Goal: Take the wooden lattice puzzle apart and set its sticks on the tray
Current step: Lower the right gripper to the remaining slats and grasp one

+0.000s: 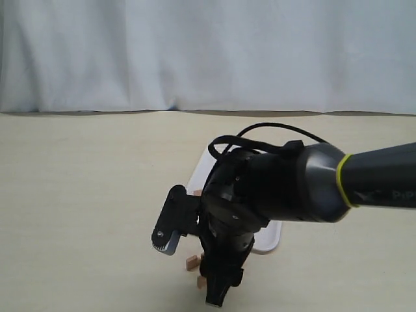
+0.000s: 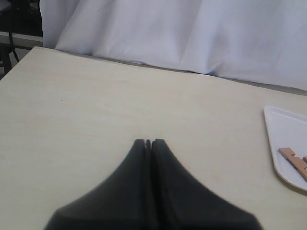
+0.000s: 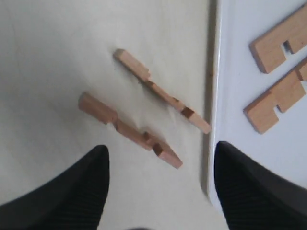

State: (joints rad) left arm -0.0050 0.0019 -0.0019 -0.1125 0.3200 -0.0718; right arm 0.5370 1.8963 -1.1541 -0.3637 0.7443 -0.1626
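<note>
Puzzle fully apart: two sticks off the tray, two on it.
The right gripper (image 3: 162, 155) hangs with fingers (image 3: 72, 191) spread wide and empty, just over two loose sticks (image 3: 129, 129) lying side by side on the table (image 3: 48, 62). The farther stick (image 3: 163, 91) ends just beside the tray (image 3: 235, 57) rim. Past the rim, two more sticks (image 3: 276, 103) lie on the tray. The left gripper (image 2: 148, 142) is clenched on nothing above the table.

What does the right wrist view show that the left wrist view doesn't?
Right wrist only: two loose sticks on the table beside the tray, ahead of the open right gripper. Left wrist only: the shut left gripper and the white curtain. Both: the tray, notched sticks lying in it, and the table.
</note>
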